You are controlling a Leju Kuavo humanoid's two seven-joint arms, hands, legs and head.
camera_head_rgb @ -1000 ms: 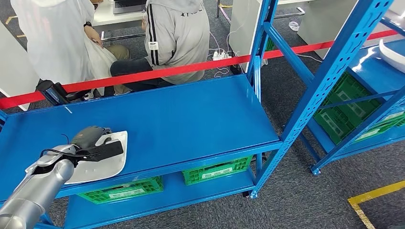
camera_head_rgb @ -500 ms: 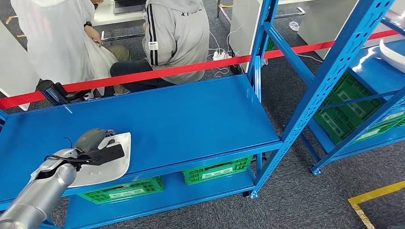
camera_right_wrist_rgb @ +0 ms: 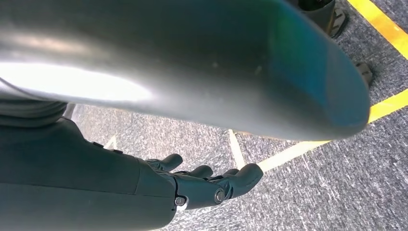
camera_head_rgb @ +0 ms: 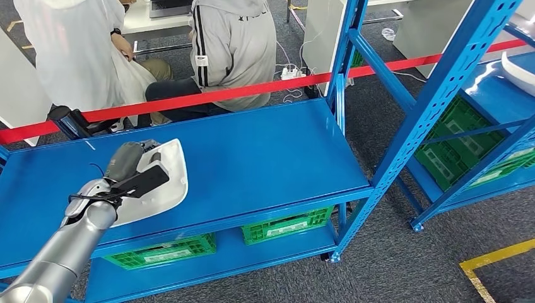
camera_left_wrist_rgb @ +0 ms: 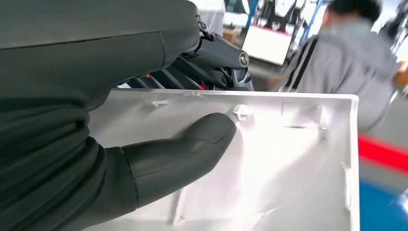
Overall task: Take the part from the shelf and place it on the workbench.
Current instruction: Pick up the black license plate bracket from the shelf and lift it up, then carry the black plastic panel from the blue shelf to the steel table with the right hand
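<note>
The white plastic part [camera_head_rgb: 169, 182] is a shallow curved shell, held tilted just above the left end of the blue shelf surface [camera_head_rgb: 265, 154]. My left hand [camera_head_rgb: 130, 165] grips it by its left edge. In the left wrist view my thumb [camera_left_wrist_rgb: 185, 147] presses on the part's ribbed inner face [camera_left_wrist_rgb: 288, 163] and my darker fingers [camera_left_wrist_rgb: 219, 60] wrap over its rim. My right hand [camera_right_wrist_rgb: 207, 185] hangs beside my body above grey carpet, fingers apart and holding nothing.
Two people [camera_head_rgb: 227, 44] sit close behind the red tape [camera_head_rgb: 208, 96] at the far edge. Green crates [camera_head_rgb: 287, 225] stand on the lower level. A blue upright [camera_head_rgb: 419, 120] divides off a second rack on the right, where another white part [camera_head_rgb: 518, 72] lies.
My left hand has lifted the white part off the blue surface and carried it farther in and a little right. The part now tilts more steeply.
</note>
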